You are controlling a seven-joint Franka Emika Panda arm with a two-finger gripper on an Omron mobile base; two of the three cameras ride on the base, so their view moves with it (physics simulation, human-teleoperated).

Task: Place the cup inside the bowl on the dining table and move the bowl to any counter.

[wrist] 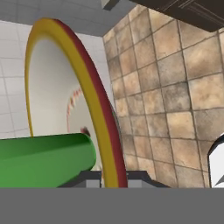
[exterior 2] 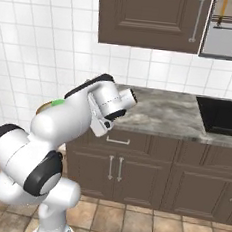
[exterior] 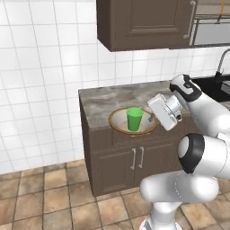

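In the left base view, the bowl (exterior: 117, 120) sits in the middle of the frame at the front edge of the surface (exterior: 103, 99), a grey-brown marbled counter over dark brown cabinets against a white tiled wall (exterior: 40, 81). The green cup (exterior: 134, 119) stands upright inside the bowl, slightly right of its centre. The bowl's front rim reaches the counter's front edge; whether it rests flat or is lifted slightly cannot be told.

The end effector (exterior: 152, 117) comes in from the right of the frame, level with the bowl's right rim. In the hand view its two fingertips (wrist: 91, 179) stand on either side of the bowl's rim (wrist: 94, 109), nearly closed, pinching the thin wall between them, with the cup (wrist: 43, 159) lying across the lower left of the frame on the inner side of the rim. Tiled floor (wrist: 175, 109) shows in the right half of that frame.

In the right base view the arm covers most of the bowl; a sliver of green cup (exterior 2: 58, 102) shows at middle left above the arm's link. A dark sink basin (exterior 2: 221, 115) is set in the surface at the right of the frame, well apart from the bowl, and an upper cabinet (exterior 2: 147, 15) hangs at the top.
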